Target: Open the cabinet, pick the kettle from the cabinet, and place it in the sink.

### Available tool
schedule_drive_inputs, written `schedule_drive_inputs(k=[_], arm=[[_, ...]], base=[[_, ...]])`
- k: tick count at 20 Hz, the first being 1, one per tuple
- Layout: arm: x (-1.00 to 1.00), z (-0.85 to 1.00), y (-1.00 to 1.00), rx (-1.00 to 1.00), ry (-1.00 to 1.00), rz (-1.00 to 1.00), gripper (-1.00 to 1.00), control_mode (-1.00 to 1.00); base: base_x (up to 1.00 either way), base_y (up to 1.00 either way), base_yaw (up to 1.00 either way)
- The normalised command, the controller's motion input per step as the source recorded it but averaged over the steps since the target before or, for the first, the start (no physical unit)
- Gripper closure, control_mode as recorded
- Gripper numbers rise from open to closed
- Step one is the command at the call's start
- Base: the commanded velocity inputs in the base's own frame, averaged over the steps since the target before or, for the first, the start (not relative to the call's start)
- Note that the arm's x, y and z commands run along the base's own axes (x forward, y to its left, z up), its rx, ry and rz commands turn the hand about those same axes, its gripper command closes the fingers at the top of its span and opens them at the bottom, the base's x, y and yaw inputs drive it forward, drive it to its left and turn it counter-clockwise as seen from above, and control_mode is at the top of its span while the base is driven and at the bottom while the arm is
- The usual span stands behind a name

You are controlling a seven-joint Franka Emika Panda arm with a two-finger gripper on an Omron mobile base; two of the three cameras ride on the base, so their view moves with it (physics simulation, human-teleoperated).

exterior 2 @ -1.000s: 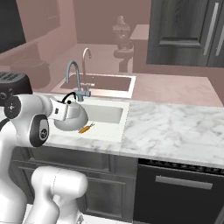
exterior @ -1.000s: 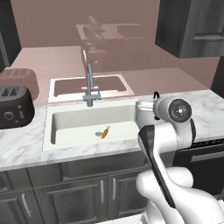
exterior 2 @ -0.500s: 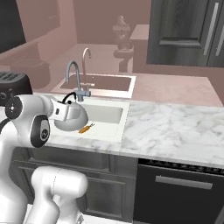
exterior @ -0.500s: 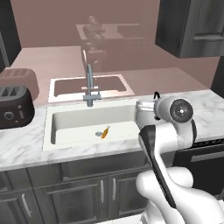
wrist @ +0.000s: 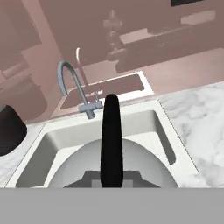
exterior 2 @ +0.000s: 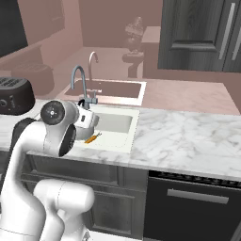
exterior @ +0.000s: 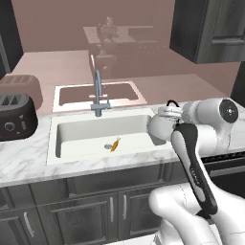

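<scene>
Hanging under the pincer [exterior: 167,111], the kettle [exterior: 159,127] sits over the right end of the sink [exterior: 72,136], above the basin floor and not resting on it. The jaws are closed on the kettle's thin black loop handle [wrist: 111,140], which in the hand view runs straight up the middle of the picture from the silver dome [wrist: 83,168], towards the faucet [wrist: 72,85]. The fingertips themselves cannot be made out there, so the clamp is read from the handle sitting right where they meet.

In the right base view the arm's white wrist covers most of the kettle [exterior 2: 87,121]; only a pale sliver shows just right of the faucet [exterior 2: 80,84]. Its spout cannot be told in any view. The dome's lower half is cut off in the hand view.

A small orange thing [exterior: 115,144] lies on the sink floor, left of the kettle. A dark toaster [exterior: 16,117] stands on the marble tabletop [exterior 2: 188,141] left of the sink.
</scene>
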Motion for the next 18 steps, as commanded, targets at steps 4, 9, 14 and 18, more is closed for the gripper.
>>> schedule_drive_inputs(k=[4,9,14,18], arm=[[0.21,0.01,-0.05,0.01,0.07,0.37,1.00,-1.00],[0.20,-0.08,0.03,0.00,0.00,0.37,1.00,-1.00],[0.33,-0.15,0.02,-0.01,0.07,0.31,1.00,-1.00],[0.28,-0.16,0.11,-0.03,-0.02,0.23,1.00,-1.00]], base=[[0.00,0.00,0.00],[0.00,0.00,0.00],[0.00,0.00,0.00],[0.00,0.00,0.00]])
